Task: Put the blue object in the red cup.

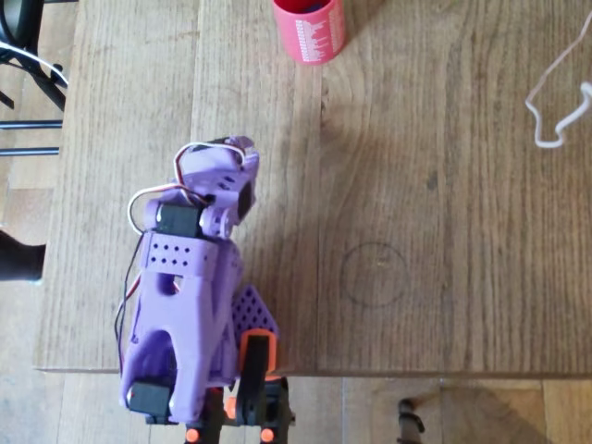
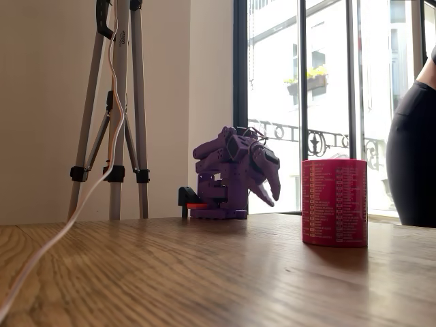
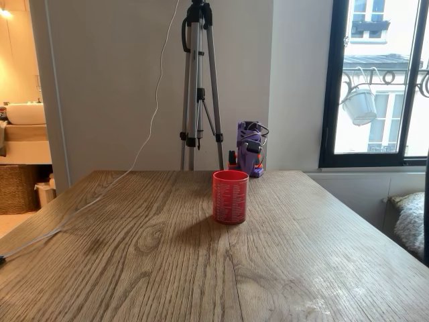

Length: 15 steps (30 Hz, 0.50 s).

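Arm folded at its base, red cup standing alone across the surface.

The blue object cannot be picked out on the wood; a dark bluish patch inside the red cup (image 1: 310, 28) at the overhead view's top edge may be it, which would suggest the task is done. The cup stands upright, well apart from the arm. The end effector (image 2: 267, 194) hangs folded near the base, apparently parked clear, its fingers close together and empty. A white cable (image 1: 555, 102) trails across the surface (image 1: 444, 231).

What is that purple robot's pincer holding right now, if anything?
Nothing that shows: the pincer hangs folded at the arm's base, far from the red cup, with no object between its fingers.
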Motion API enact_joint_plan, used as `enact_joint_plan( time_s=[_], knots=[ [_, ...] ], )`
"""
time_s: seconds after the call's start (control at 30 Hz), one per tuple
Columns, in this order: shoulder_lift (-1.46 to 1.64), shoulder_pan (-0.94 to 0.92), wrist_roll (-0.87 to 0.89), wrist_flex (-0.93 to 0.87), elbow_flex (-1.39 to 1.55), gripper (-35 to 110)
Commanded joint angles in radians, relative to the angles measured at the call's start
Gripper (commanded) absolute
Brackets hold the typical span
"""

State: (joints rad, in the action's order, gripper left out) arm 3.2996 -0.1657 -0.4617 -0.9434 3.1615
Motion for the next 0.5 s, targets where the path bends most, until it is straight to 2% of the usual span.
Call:
enact_joint_plan(
  time_s=[0.0, 0.47],
  knots=[
    [0.005, -0.008, -0.044, 0.021, -0.017, 1],
    [0.005, -0.009, -0.054, 0.018, -0.017, 1]
  ],
)
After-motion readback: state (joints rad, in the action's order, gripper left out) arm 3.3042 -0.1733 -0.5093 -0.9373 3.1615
